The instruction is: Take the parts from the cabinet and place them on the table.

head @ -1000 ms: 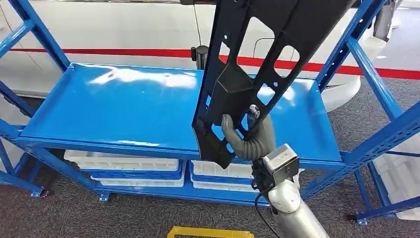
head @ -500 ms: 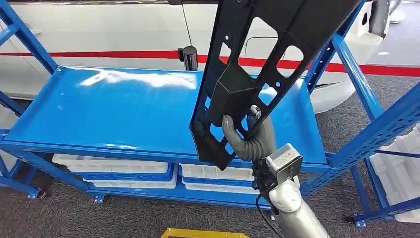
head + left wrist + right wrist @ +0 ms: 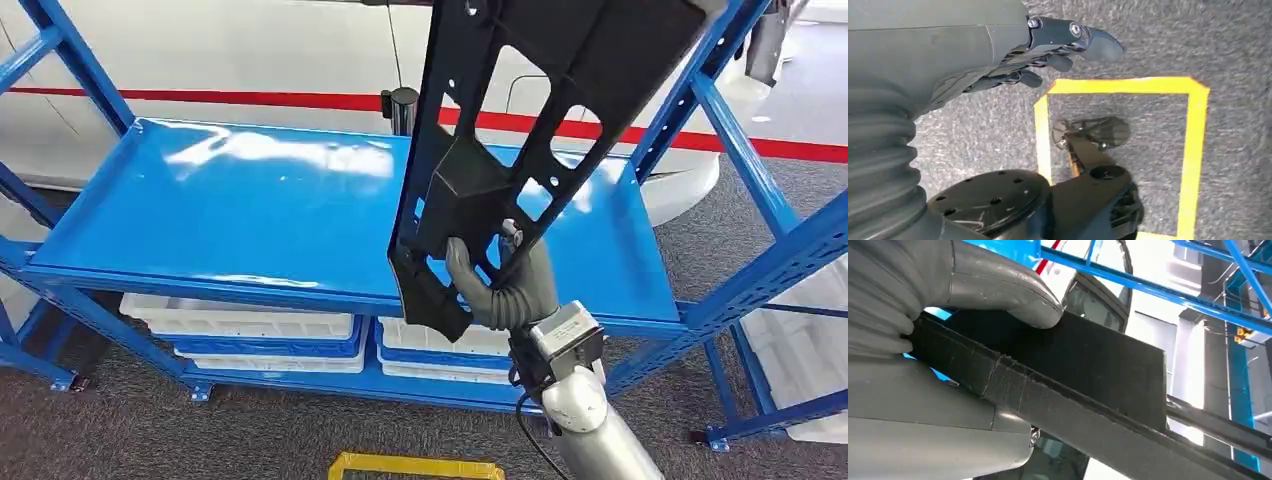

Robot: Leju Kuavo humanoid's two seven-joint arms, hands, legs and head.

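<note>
Your right hand [image 3: 503, 285] is gripping the black part [image 3: 520, 130] by its lower end, thumb and fingers clamped around it, and it's standing nearly upright over the blue shelf's [image 3: 250, 215] front right edge. Your left hand [image 3: 1048, 50] is hanging over the carpet, fingers loosely apart, holding nothing.

Part: a long, flat black panel [image 3: 520, 130], matte, pierced by large angular cut-outs and small round holes, with a raised boxy block near its lower end.
Pose: held up, standing tilted, its lower end toward the front edge of the rack's shelf [image 3: 250, 210], its upper end leaning right and running out of the head view.
Hold: the right robot hand [image 3: 505, 285] grips the lower end, thumb on one face, fingers on the other.
Rack: blue steel, glossy shelf.
</note>
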